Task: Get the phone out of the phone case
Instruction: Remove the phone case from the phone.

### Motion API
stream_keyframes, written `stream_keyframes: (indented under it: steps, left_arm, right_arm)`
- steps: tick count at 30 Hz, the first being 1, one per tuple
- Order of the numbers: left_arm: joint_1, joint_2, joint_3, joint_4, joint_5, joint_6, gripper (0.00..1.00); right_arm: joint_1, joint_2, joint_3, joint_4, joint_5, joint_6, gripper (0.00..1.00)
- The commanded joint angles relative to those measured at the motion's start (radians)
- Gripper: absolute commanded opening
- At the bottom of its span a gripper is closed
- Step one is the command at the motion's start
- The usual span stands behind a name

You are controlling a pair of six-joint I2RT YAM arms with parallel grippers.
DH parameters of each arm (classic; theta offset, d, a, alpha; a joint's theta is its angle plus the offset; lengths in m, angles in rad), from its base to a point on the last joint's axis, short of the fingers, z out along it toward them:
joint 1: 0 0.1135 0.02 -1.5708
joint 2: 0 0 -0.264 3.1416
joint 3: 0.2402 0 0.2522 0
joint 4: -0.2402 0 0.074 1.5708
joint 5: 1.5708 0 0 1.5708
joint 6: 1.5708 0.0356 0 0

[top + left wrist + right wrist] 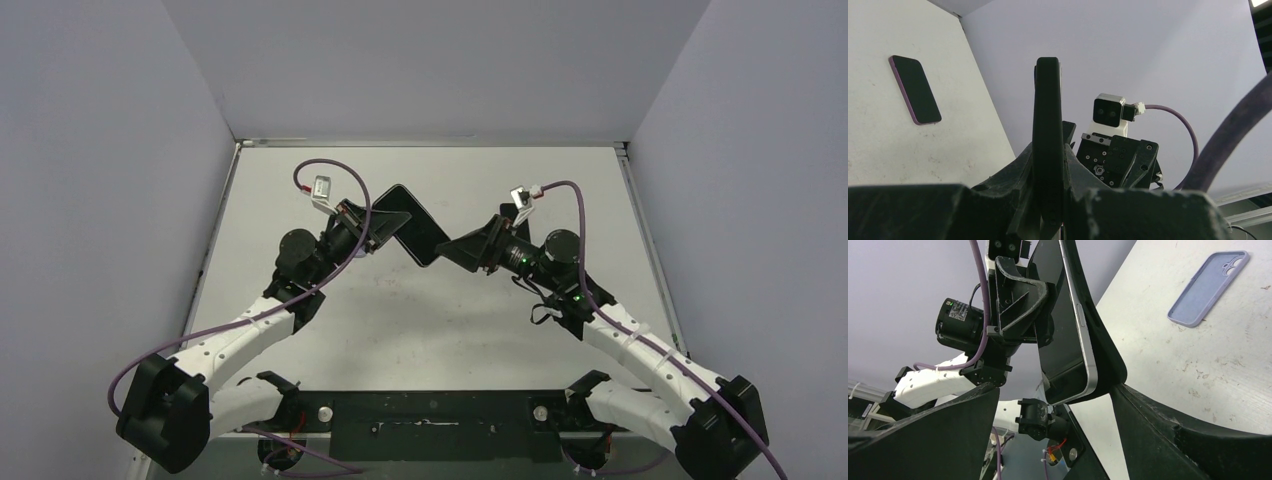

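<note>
A dark-screened phone with a silver edge sits in a black phone case, held up above the table. My left gripper is shut on it across screen and back. In the left wrist view the phone case stands edge-on between the left gripper's jaws. My right gripper is open wide around the phone's lower corner, and one of its fingers touches the case's back. From above, the phone hangs between the left gripper and my right gripper.
A second phone with a purple edge lies flat on the white table. A lilac empty case lies on the table too. Grey walls close in the back and sides.
</note>
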Motion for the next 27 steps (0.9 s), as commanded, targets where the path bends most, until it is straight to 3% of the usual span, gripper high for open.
stream_keyframes:
  steps: [1, 11, 17, 27]
  left_arm:
    - [-0.029, -0.027, 0.052, 0.121, 0.082, -0.050, 0.00]
    - [-0.085, 0.012, 0.057, 0.134, 0.069, -0.034, 0.00]
    - [-0.109, 0.003, 0.076, 0.037, 0.052, 0.049, 0.00]
    - [-0.145, 0.033, 0.059, 0.038, 0.040, 0.054, 0.00]
  right_arm:
    - [0.012, 0.033, 0.040, 0.180, -0.073, 0.040, 0.84]
    - [0.015, 0.087, 0.086, 0.208, -0.096, 0.029, 0.81]
    - [0.017, 0.111, 0.127, 0.234, -0.117, 0.029, 0.75]
    - [0.025, 0.144, 0.143, 0.367, -0.160, 0.098, 0.64]
